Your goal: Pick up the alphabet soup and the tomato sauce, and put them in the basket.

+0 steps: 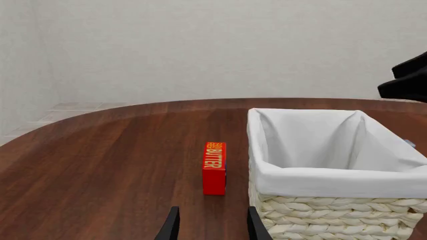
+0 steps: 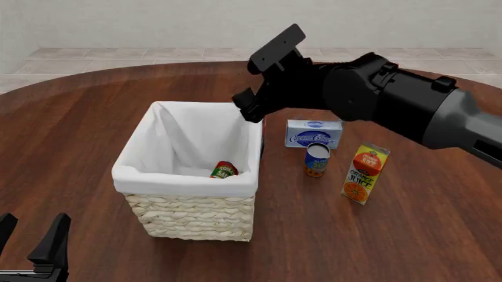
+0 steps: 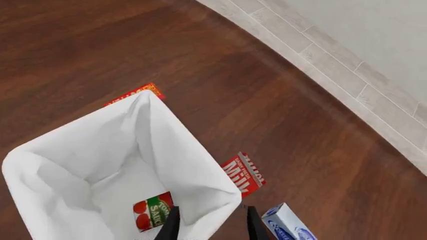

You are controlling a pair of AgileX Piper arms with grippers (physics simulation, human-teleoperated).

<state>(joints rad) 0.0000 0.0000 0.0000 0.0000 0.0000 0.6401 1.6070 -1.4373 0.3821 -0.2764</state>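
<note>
My right gripper (image 3: 208, 225) hangs open, empty, above the basket (image 2: 235, 185); tomato sauce (image 2: 223, 170) lies beneath, alphabet soup (image 2: 316, 160) outstanding.

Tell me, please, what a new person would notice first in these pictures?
First the big wicker basket at the table's middle, with the tomato sauce lying inside on its white lining. Next the dark right arm reaching over the basket's far rim, its tool open and empty. Right of the basket stand the alphabet soup, a cream cheese box and an orange juice carton.
</note>
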